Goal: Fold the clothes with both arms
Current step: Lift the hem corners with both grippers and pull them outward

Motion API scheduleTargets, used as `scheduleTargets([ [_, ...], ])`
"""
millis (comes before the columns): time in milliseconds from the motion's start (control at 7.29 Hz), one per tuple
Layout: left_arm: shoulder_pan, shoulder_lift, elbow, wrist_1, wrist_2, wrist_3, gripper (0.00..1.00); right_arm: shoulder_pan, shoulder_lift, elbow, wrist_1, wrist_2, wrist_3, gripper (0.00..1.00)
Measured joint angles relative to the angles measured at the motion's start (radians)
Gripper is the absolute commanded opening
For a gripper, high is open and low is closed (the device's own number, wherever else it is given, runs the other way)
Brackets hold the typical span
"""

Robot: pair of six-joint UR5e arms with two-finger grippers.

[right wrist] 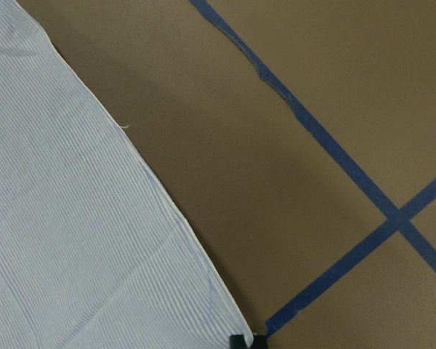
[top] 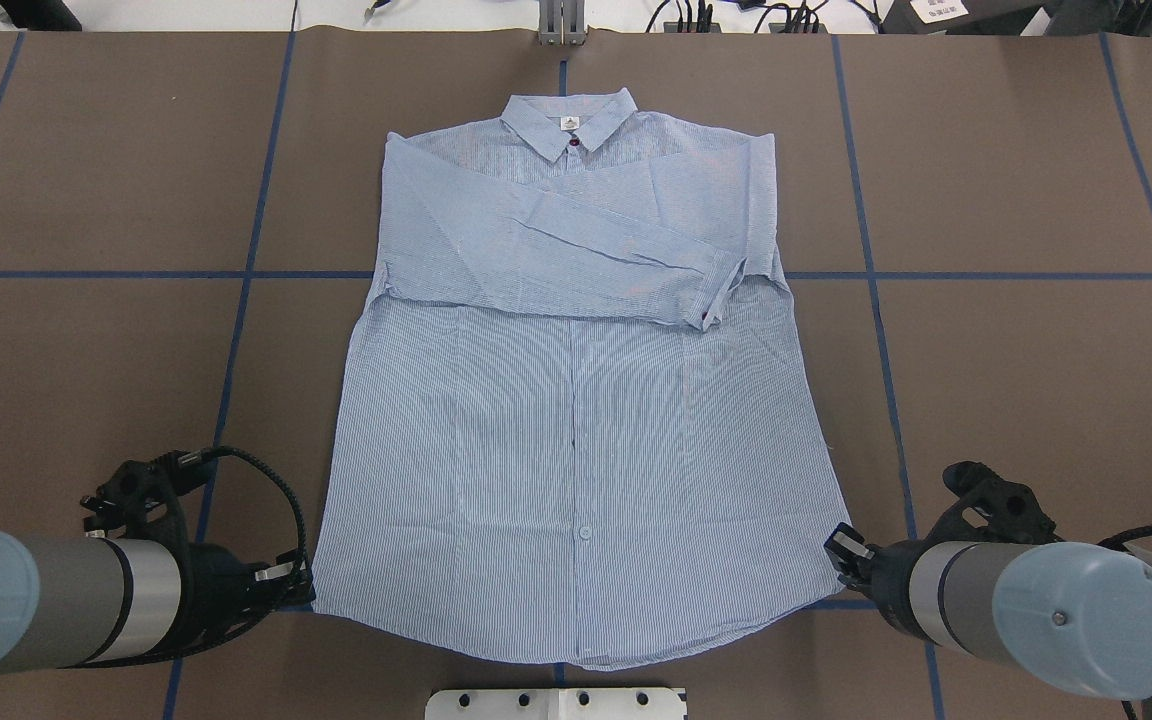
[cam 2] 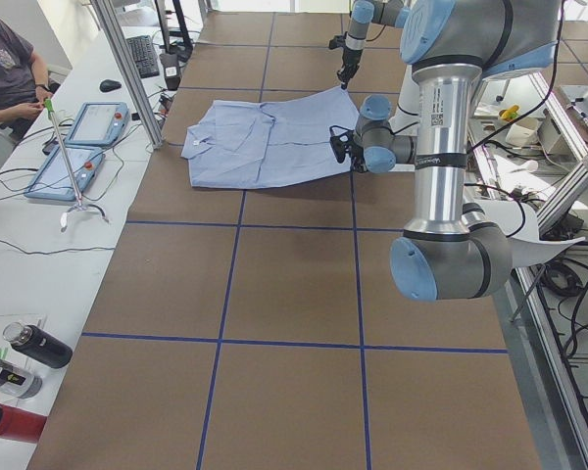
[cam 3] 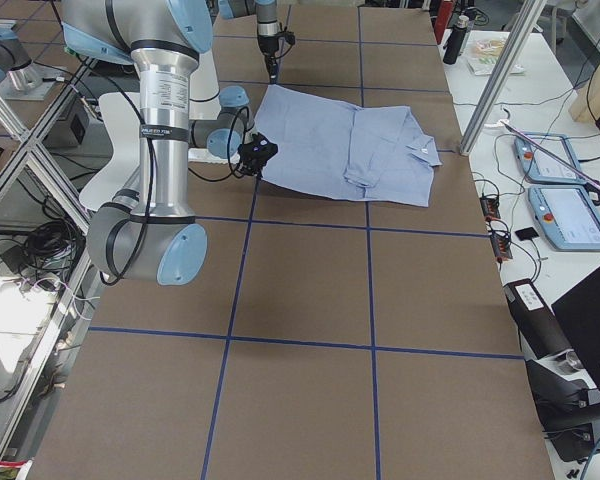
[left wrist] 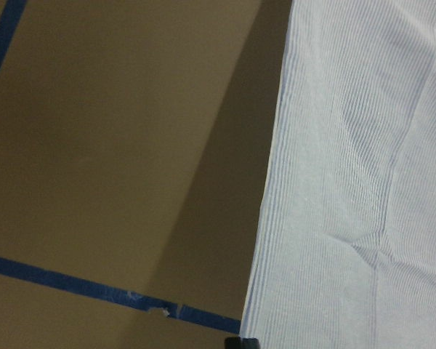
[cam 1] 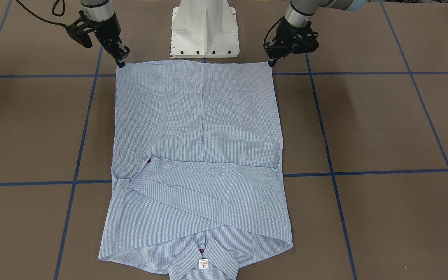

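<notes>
The light blue-and-white striped shirt [cam 1: 200,128] lies on the brown table with its hem end held up, collar away from the robot and both sleeves folded across the chest; it also shows in the overhead view [top: 576,400]. My left gripper [cam 1: 271,62] is raised at the shirt's near hem corner on my left [top: 296,590]. My right gripper [cam 1: 122,62] sits at the other near hem corner [top: 841,555]. Each wrist view shows a single black tip at the bottom centre, right where the shirt corner ends: left [left wrist: 240,342], right [right wrist: 240,340]. Both look shut on the hem corners.
The white pedestal base [cam 1: 204,31] stands just behind the hem, between the arms. Blue tape lines [top: 236,274] grid the brown table. A side bench with tablets [cam 2: 88,127] and bottles [cam 2: 34,345] runs along the far edge, and an operator [cam 2: 5,59] sits there.
</notes>
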Motion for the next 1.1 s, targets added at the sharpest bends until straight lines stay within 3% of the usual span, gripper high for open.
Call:
scheduleTargets([
  [412,0.001,-0.006,-0.115,0.049,-0.038,-0.040,0.00,0.017,-0.035,0.080,0.000,0.001,0.001,0.00],
  [686,-0.024,-0.071,-0.112,0.087,-0.058,-0.038,0.00,0.083,0.002,0.087,0.000,0.005,-0.002,0.00],
  [824,-0.067,-0.115,-0.089,0.095,-0.060,-0.032,0.00,0.135,0.060,0.069,-0.014,0.021,-0.004,0.00],
  [1098,-0.188,-0.181,-0.058,0.102,-0.074,-0.024,0.00,0.261,0.227,0.028,-0.152,0.059,-0.001,0.00],
])
